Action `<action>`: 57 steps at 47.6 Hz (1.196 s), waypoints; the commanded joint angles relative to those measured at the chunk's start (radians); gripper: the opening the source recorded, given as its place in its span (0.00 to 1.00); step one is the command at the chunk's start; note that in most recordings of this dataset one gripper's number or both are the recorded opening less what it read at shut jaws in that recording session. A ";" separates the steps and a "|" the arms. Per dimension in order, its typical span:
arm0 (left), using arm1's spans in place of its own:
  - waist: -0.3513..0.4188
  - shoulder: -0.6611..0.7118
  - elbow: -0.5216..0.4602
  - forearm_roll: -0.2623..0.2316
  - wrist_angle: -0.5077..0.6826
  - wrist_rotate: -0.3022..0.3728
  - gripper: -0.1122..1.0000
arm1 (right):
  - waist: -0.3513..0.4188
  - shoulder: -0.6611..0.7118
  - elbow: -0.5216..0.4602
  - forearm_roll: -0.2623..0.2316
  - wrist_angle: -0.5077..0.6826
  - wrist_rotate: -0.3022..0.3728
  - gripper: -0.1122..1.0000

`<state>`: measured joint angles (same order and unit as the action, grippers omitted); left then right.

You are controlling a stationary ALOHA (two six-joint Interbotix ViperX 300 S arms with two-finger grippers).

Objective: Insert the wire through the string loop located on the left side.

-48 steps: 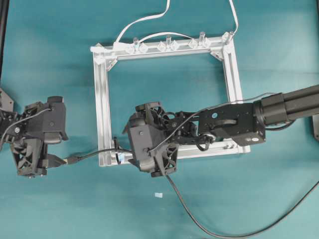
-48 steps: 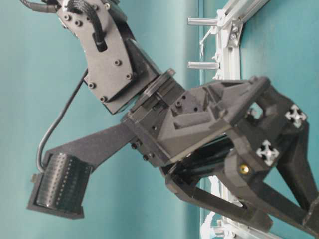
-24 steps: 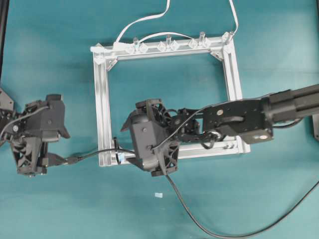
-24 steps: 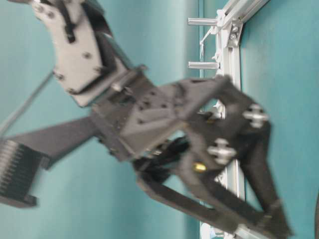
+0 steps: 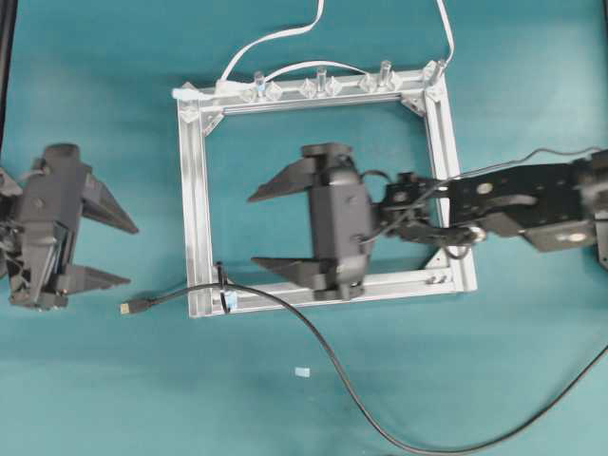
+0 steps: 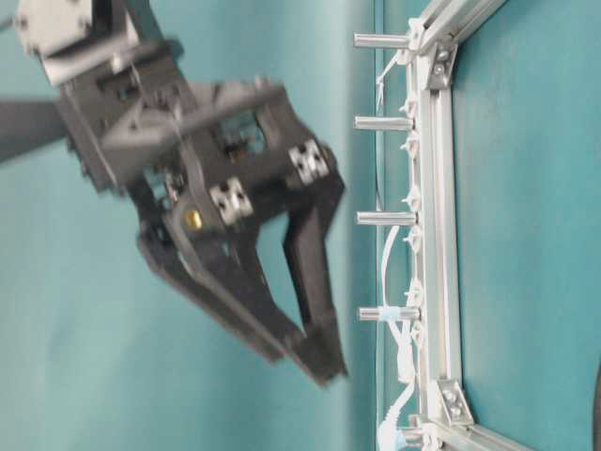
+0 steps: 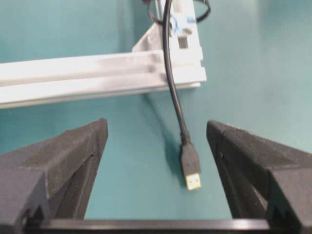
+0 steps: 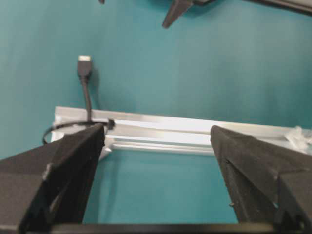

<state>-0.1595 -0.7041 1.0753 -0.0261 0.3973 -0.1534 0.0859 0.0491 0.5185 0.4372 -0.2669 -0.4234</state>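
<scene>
Brushed metal frame [image 5: 197, 209]; matt black wire [image 7: 170, 73].

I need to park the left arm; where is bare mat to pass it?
Bare mat lies left of the frame, above the left gripper, and along the near edge below the wire. It is crowded at the frame's lower-left corner: the plug and string loop sit there, with the right gripper inside the frame.

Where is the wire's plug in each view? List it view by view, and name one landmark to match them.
Overhead: the plug lies on the mat at lower left, just outside the frame's corner.
Table-level: not in view.
Left wrist: low centre, metal tip down, between the open left hand's fingers.
Right wrist: upper left, above the frame bar.
Shared landmark: the aluminium frame, whose corner the wire crosses.
</scene>
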 commanded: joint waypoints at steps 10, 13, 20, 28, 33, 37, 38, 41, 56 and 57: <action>0.078 -0.101 0.021 0.003 -0.126 0.012 0.84 | -0.002 -0.107 0.095 0.002 -0.100 0.080 0.91; 0.089 -0.126 0.035 0.003 -0.163 0.014 0.84 | -0.002 -0.115 0.110 0.002 -0.126 0.117 0.91; 0.103 -0.183 0.069 0.005 -0.212 0.015 0.84 | 0.000 -0.124 0.141 -0.002 -0.215 0.176 0.91; 0.115 -0.235 0.095 0.005 -0.224 0.017 0.84 | 0.011 -0.124 0.161 -0.002 -0.295 0.198 0.91; 0.120 -0.264 0.104 0.003 -0.224 0.026 0.84 | 0.015 -0.123 0.166 -0.002 -0.295 0.198 0.91; 0.121 -0.281 0.109 0.003 -0.224 0.040 0.84 | 0.014 -0.124 0.169 -0.002 -0.295 0.198 0.91; 0.121 -0.285 0.110 0.005 -0.224 0.043 0.84 | 0.015 -0.123 0.169 -0.003 -0.295 0.198 0.91; 0.123 -0.296 0.112 0.003 -0.224 0.052 0.84 | 0.015 -0.124 0.167 -0.003 -0.295 0.198 0.91; 0.123 -0.302 0.118 0.003 -0.224 0.063 0.84 | 0.015 -0.124 0.167 -0.003 -0.295 0.198 0.91; 0.123 -0.302 0.118 0.005 -0.224 0.063 0.84 | 0.015 -0.124 0.167 -0.003 -0.295 0.198 0.91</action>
<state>-0.0414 -1.0109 1.2042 -0.0245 0.1825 -0.0982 0.0982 -0.0476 0.6980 0.4372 -0.5507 -0.2270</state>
